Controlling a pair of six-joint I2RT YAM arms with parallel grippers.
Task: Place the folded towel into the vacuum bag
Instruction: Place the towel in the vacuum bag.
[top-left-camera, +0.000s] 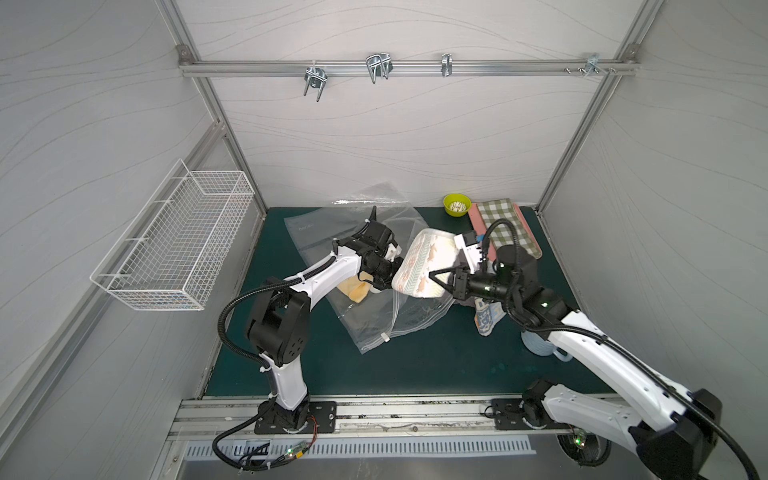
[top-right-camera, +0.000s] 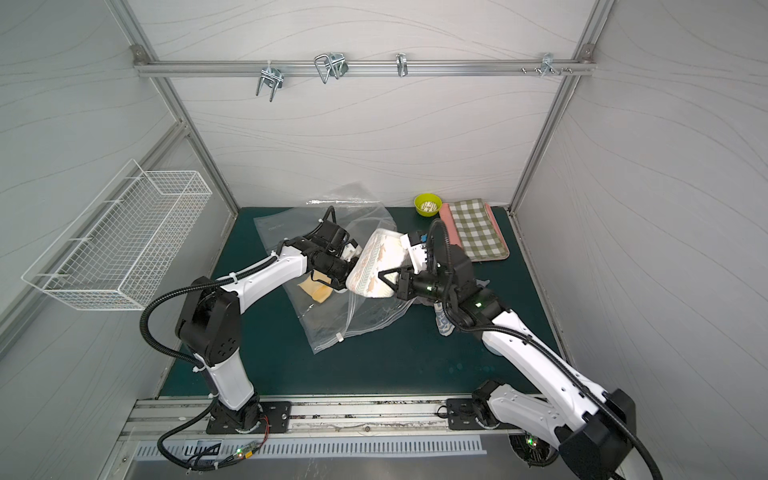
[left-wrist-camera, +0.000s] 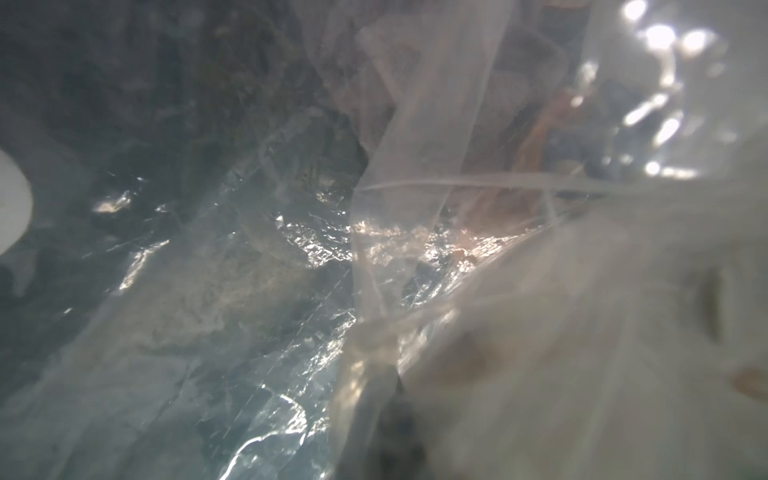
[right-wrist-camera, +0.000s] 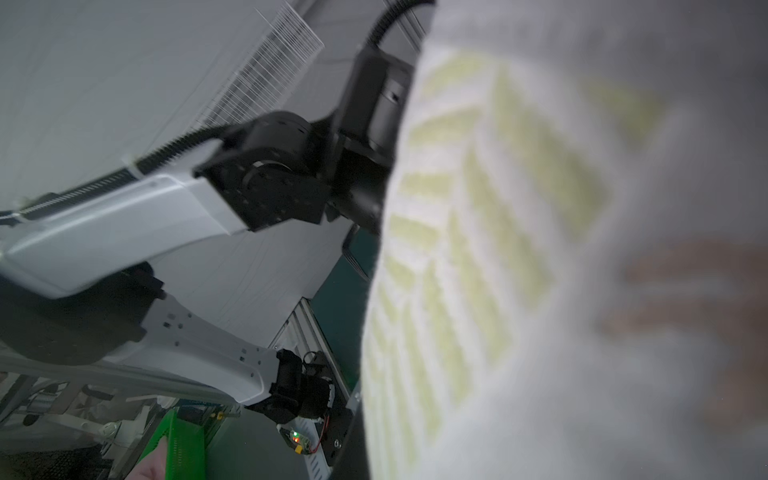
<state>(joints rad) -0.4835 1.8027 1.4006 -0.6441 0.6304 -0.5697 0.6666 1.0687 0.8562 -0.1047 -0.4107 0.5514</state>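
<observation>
The folded towel (top-left-camera: 424, 262) (top-right-camera: 376, 266), white with green chevrons and orange figures, hangs tilted above the middle of the mat. My right gripper (top-left-camera: 441, 281) (top-right-camera: 390, 279) is shut on its near right edge. In the right wrist view the towel (right-wrist-camera: 540, 249) fills the right half of the picture and hides the fingers. The vacuum bag (top-left-camera: 374, 324) (top-right-camera: 328, 324), clear and crinkled, lies under and behind the towel, with its white slider clip (top-left-camera: 385, 338) at the near edge. My left gripper (top-left-camera: 388, 272) (top-right-camera: 338, 272) is beside the towel's left edge, shut on the bag's film (left-wrist-camera: 249, 249), which covers its camera.
A yellow cloth (top-left-camera: 355, 291) lies under the bag's plastic by the left wrist. A green bowl (top-left-camera: 456, 204) and a checked cloth (top-left-camera: 505, 228) sit at the back right. A patterned cloth (top-left-camera: 488, 320) and a pale mug (top-left-camera: 540, 345) lie under the right arm. A wire basket (top-left-camera: 174, 245) hangs on the left wall.
</observation>
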